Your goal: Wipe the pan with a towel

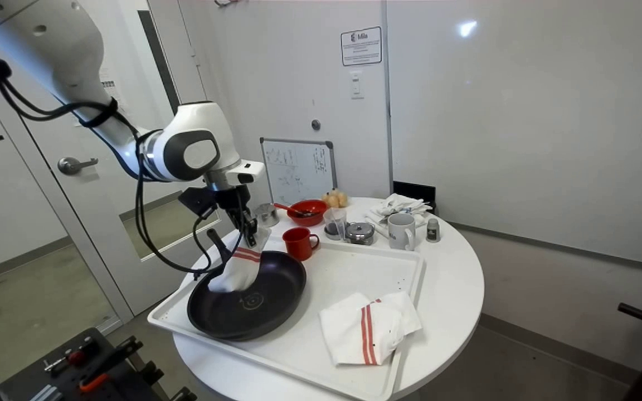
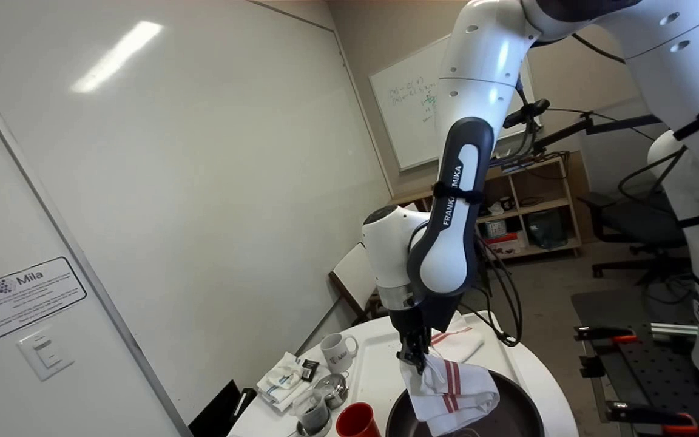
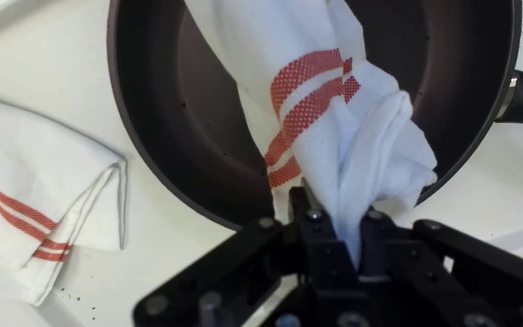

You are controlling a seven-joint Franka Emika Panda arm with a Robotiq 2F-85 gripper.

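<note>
Two red-striped towels (image 1: 370, 331), one pan (image 1: 273, 306)

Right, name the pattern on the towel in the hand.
The towel is white with red stripes, clearest in the wrist view.

Up high, the white arm (image 1: 67, 58) is bent at the elbow (image 2: 531, 15), and look how steeply the forearm (image 2: 477, 79) slopes from there, lettering (image 2: 448, 209) down its side! Then the rounded wrist (image 1: 204, 122), angled so that the black gripper (image 1: 251, 239) points downward, a touch aslant in an exterior view. And the fingers (image 3: 327, 250), seen in the wrist view: side by side, drawn in close, clamped on what they hold! Flanking them, dark linkages (image 3: 214, 268) splay wide on either side, up from the bottom edge.
</note>
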